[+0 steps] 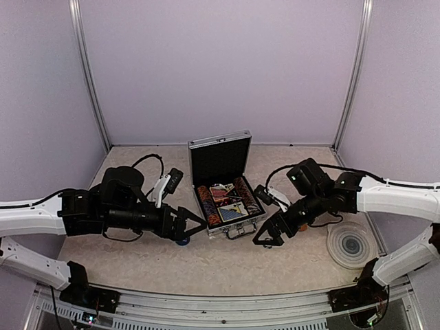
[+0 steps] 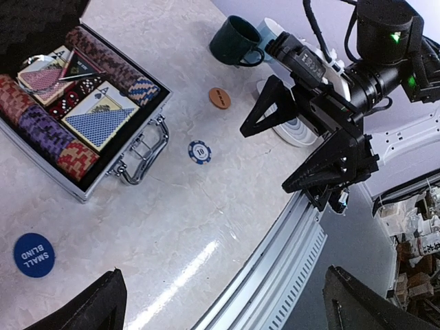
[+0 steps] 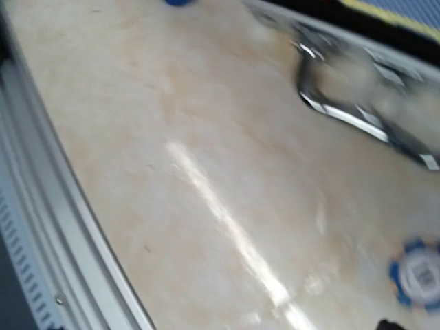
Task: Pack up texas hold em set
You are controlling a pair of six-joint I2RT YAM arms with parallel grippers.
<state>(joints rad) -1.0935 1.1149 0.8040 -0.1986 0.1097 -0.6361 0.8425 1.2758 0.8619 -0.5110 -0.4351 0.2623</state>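
Top external view has the ribbed silver aluminium case (image 1: 220, 161) mid-worktop, nearer the far edge, its black-lined lid standing upright. Seen from the left wrist, the tray holds rows of striped, ridged chips (image 2: 113, 62), a blue-backed card deck (image 2: 100, 124) and a red-backed deck (image 2: 42, 77) lying flat. A bent chrome handle (image 2: 141, 157) folds out on the side facing the near edge.

Three loose discs lie on the pale, glossy marbled worktop (image 2: 206, 227), all apart from the case. They are a flat blue round button (image 2: 33, 254) lettered SMALL BLIND, a blue-and-white chip (image 2: 199, 152) near the handle, and a small orange-brown button (image 2: 219, 97) beyond it. A dark glazed mug (image 2: 237, 41) and a pale-blue mug (image 2: 271, 31) stand side by side. A grey ringed coaster (image 1: 352, 244) lies near the right edge.

The left claw (image 1: 192, 230), with black triangular fingers, is spread wide and empty, by the case's left front corner. The right claw (image 1: 267, 239) is equally wide and empty, low beside the handle (its own view is badly blurred).
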